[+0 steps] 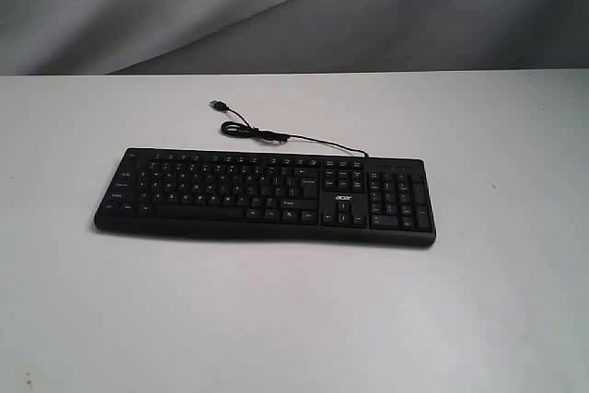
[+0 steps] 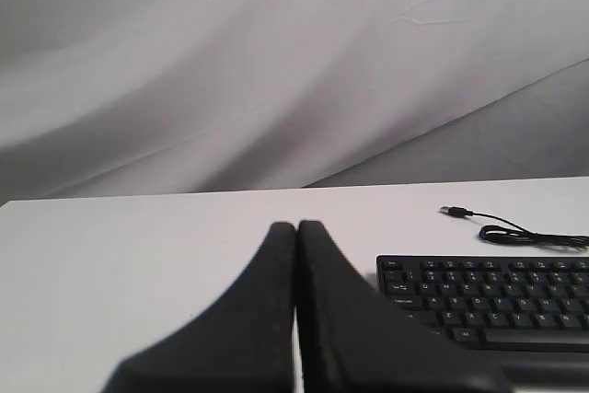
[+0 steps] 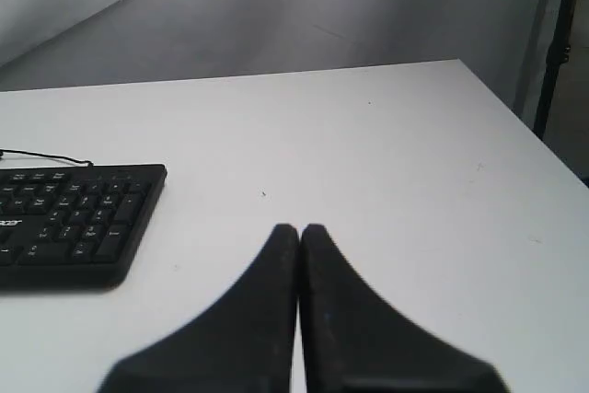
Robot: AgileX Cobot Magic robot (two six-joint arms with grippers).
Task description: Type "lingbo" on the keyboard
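The black keyboard lies flat in the middle of the white table, number pad to the right, white logo near the arrow keys. Its thin cable runs back to a loose USB plug. Neither arm shows in the exterior view. In the left wrist view my left gripper is shut with nothing in it, held off the keyboard's left end. In the right wrist view my right gripper is also shut and empty, off the number-pad end of the keyboard.
A grey cloth backdrop hangs behind the table's far edge. The white table stretches on all sides of the keyboard. Its right edge and a dark stand beyond it show in the right wrist view.
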